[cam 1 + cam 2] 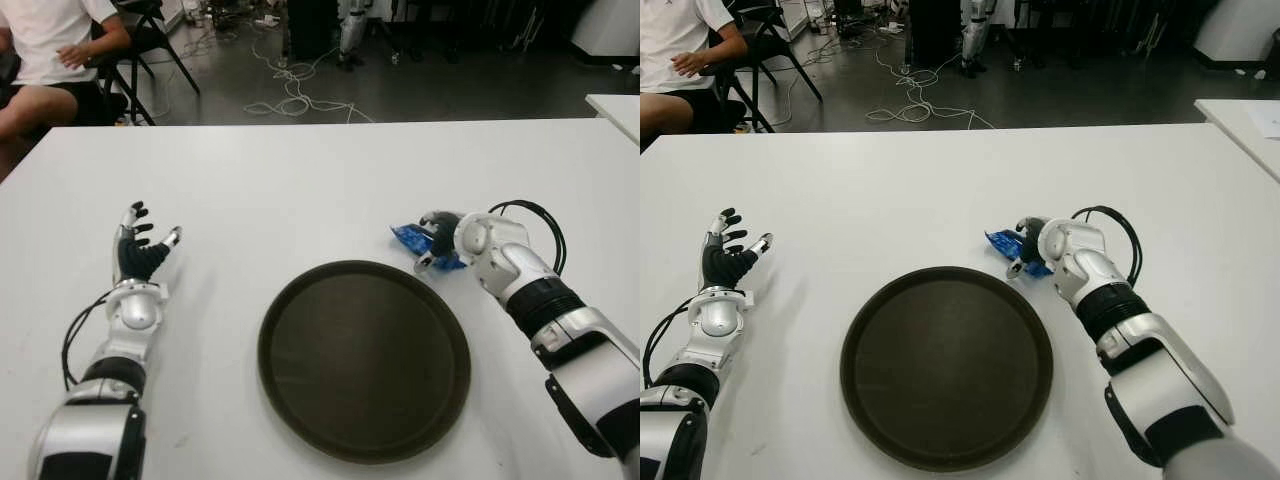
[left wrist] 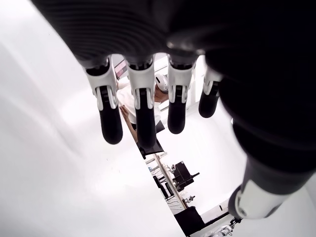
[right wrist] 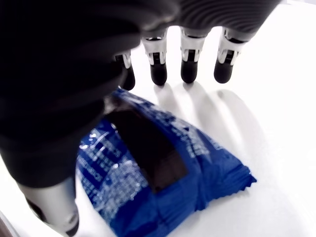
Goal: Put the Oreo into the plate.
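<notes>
The right hand (image 1: 445, 243) is over the blue Oreo pack (image 3: 163, 168), just beyond the far right edge of the plate (image 1: 364, 358). In the right wrist view its four fingers (image 3: 159, 73) are stretched out past the pack's far end, their tips above the bare table (image 1: 300, 190), while the thumb comes down beside the pack's near side; the palm hangs over the wrapper, but whether it actually grips the pack I cannot tell, since no finger is seen closed around it. The pack lies on the table, crimped end showing, outside the plate and close to its rim. The plate is round, dark and sits at the near middle of the table. The left hand (image 1: 140, 245) shows well to the left of the plate, palm open, fingers (image 2: 111, 116) spread and straight, holding nothing. Beyond the far left corner of the table a person (image 1: 45, 50) in a white shirt sits on a chair, and cables (image 1: 290, 90) trail over the dark floor behind.
</notes>
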